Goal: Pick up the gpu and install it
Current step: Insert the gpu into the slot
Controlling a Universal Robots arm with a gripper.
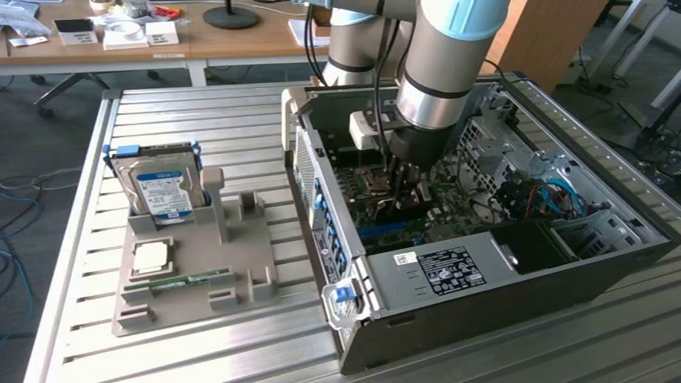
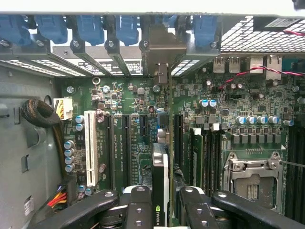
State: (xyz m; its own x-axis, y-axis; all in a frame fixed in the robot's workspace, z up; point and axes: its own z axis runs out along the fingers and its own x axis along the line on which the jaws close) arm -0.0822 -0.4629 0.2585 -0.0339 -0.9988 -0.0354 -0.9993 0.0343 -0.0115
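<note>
My gripper (image 2: 163, 206) is shut on the gpu (image 2: 160, 167), one black finger (image 2: 138, 207) on each face. I see the card edge-on: black cooler, thin green board edge, and a silver end bracket (image 2: 164, 45) up against the case's rear slot openings. It stands upright over the motherboard (image 2: 124, 95), in line with the black expansion slots. I cannot tell whether its lower edge sits in a slot. In the exterior view the gripper (image 1: 410, 187) reaches down inside the open PC case (image 1: 596, 263), with the gpu (image 1: 413, 206) dark between its fingers.
Blue slot latches (image 2: 90, 26) line the case's rear wall. A white slot (image 2: 89, 148), memory sticks (image 2: 198, 152) and the CPU socket (image 2: 251, 179) flank the card. At the exterior view's left, a grey holder (image 1: 191, 307) carries a hard drive (image 1: 159, 187), a CPU (image 1: 151, 257) and a memory stick (image 1: 181, 282).
</note>
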